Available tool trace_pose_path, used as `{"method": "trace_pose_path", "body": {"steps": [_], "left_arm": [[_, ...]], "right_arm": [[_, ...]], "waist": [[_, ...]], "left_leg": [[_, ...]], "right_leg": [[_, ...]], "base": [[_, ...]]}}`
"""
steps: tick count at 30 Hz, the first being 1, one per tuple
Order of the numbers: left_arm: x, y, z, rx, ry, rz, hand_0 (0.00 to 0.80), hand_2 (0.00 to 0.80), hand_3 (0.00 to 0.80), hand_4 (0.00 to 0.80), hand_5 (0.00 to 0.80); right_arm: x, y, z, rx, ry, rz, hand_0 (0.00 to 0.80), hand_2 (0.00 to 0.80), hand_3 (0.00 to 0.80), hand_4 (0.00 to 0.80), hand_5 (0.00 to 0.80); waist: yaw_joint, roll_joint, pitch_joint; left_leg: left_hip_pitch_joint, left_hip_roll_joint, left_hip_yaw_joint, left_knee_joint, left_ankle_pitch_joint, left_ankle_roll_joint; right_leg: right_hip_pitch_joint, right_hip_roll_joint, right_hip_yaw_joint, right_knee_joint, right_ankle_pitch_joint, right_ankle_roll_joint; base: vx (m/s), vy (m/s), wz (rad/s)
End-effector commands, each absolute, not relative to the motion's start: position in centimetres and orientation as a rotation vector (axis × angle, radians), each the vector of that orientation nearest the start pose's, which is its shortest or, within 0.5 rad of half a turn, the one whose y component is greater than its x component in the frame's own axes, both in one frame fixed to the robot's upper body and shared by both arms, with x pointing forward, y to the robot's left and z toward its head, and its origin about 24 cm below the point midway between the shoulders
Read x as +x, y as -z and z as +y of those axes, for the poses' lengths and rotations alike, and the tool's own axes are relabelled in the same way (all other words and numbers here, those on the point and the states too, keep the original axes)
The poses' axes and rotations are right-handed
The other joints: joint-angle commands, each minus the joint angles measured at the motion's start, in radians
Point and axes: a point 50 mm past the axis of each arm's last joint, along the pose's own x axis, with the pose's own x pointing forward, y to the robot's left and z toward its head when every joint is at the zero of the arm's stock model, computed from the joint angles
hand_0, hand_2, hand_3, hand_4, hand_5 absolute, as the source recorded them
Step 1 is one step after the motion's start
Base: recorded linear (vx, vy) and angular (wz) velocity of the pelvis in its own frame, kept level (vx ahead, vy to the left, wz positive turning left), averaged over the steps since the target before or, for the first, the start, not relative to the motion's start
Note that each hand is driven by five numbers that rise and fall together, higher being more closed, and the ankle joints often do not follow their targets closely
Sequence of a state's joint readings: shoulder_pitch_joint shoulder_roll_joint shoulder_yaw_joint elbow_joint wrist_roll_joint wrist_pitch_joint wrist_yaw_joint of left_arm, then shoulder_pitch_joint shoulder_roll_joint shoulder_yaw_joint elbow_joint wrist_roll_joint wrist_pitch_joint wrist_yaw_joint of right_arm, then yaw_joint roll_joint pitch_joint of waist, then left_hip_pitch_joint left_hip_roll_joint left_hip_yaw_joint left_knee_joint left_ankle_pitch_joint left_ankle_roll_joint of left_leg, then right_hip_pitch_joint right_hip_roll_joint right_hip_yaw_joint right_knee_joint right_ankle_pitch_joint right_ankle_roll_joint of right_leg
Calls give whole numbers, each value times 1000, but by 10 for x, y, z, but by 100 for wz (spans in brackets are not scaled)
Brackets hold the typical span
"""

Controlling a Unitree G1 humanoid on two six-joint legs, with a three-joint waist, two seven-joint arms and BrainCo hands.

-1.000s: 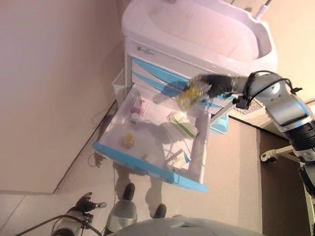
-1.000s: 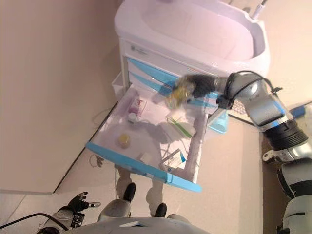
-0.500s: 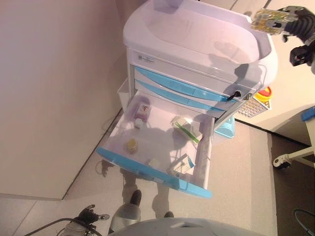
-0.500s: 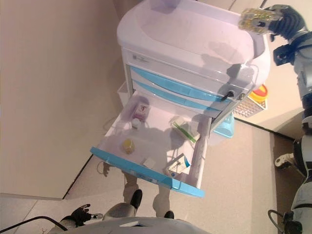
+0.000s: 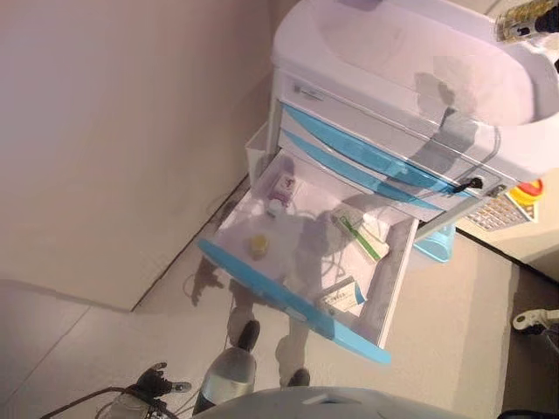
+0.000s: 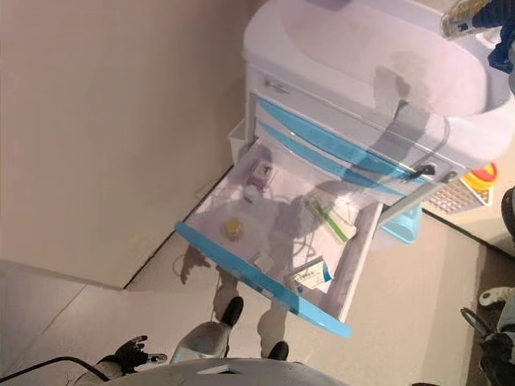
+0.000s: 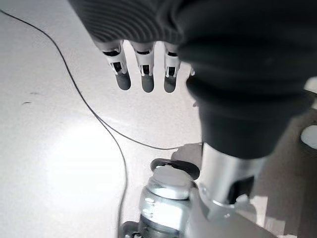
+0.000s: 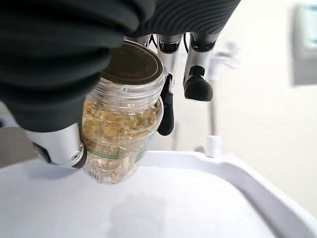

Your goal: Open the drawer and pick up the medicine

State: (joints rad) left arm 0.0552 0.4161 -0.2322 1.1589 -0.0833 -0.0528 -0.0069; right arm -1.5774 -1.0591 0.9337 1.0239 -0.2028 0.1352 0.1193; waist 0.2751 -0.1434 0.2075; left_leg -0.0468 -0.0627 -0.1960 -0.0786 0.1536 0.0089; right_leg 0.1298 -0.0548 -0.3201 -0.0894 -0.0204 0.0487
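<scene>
My right hand (image 8: pixel 64 144) is shut on a clear medicine jar (image 8: pixel 121 131) full of yellow capsules with a dark lid. The jar (image 5: pixel 524 19) hangs above the far right rim of the cart's white top tray (image 5: pixel 419 52), at the top right of the head views. Below, the cart's light blue-fronted drawer (image 5: pixel 288 292) stands pulled out, holding a small yellow item (image 5: pixel 258 245), a pink-labelled bottle (image 5: pixel 285 185) and several boxes (image 5: pixel 345 298). My left hand (image 7: pixel 143 69) hangs low near the floor, fingers straight, holding nothing.
Two shut blue drawers (image 5: pixel 367 161) sit above the open one. A beige wall (image 5: pixel 113 131) runs along the cart's left. A red and yellow object (image 5: pixel 528 192) and a grey mesh basket (image 5: pixel 493 212) hang at the cart's right side.
The whole view has shifted, so the camera has moved. My right hand with the jar stays raised over the tray's far right rim.
</scene>
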Motion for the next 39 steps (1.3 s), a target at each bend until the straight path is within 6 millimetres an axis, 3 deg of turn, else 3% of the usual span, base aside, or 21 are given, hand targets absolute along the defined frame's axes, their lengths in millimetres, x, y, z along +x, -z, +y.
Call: {"method": "trace_pose_path", "body": {"steps": [1, 6, 11, 20, 28, 29, 30, 39], "left_arm": [[88, 131, 307, 462, -91, 1130, 0, 0, 0, 0, 0], [100, 124, 311, 464, -92, 1083, 0, 0, 0, 0, 0], [104, 120, 314, 472, -98, 1060, 0, 0, 0, 0, 0], [109, 116, 319, 474, -111, 1027, 0, 0, 0, 0, 0], [110, 114, 318, 473, -107, 1015, 0, 0, 0, 0, 0], [109, 114, 318, 473, -105, 1014, 0, 0, 0, 0, 0], [109, 114, 318, 474, -102, 1013, 0, 0, 0, 0, 0], [110, 116, 313, 466, -86, 1008, 0, 0, 0, 0, 0]], "right_arm": [[335, -427, -327, -1635, 639, 19, 800, 800, 800, 800, 800], [337, -429, -321, -1800, 625, 116, 800, 800, 800, 800, 800], [343, -419, -318, -1884, 543, 226, 800, 800, 800, 800, 800], [353, -394, -325, -1866, 442, 362, 800, 800, 800, 800, 800], [353, -388, -331, -1864, 434, 386, 800, 800, 800, 800, 800], [352, -389, -333, -1858, 450, 376, 555, 555, 555, 555, 555], [351, -390, -333, -1857, 469, 356, 0, 0, 0, 0, 0], [346, -407, -329, -1900, 654, 90, 0, 0, 0, 0, 0]], "waist": [[25, -26, 17], [40, -29, 49], [50, -29, 76], [69, -20, 111], [74, -19, 120], [76, -19, 122], [76, -19, 122], [73, -15, 122]], "left_leg": [[39, -29, 4, 12, -154, 23], [10, -29, -7, 13, -143, 24], [-11, -29, -14, 11, -133, 23], [-28, -25, -18, 10, -126, 19], [-33, -22, -17, 7, -121, 14], [-34, -22, -17, 7, -121, 13], [-33, -22, -18, 7, -121, 13], [-33, -23, -17, 9, -126, 13]], "right_leg": [[-88, -18, 11, 133, 1, 38], [-115, -19, 3, 142, 3, 39], [-137, -20, -4, 150, 5, 41], [-154, -20, -9, 150, 8, 40], [-156, -19, -13, 143, 12, 40], [-155, -18, -14, 141, 12, 40], [-154, -18, -14, 139, 13, 40], [-154, -16, -11, 135, 15, 43]], "base": [[-9, -20, 10], [-27, -17, 11], [-15, -3, 7], [0, 0, 0], [-4, 0, 0], [0, 0, 0], [0, 0, 0], [-1, -1, 0]]}}
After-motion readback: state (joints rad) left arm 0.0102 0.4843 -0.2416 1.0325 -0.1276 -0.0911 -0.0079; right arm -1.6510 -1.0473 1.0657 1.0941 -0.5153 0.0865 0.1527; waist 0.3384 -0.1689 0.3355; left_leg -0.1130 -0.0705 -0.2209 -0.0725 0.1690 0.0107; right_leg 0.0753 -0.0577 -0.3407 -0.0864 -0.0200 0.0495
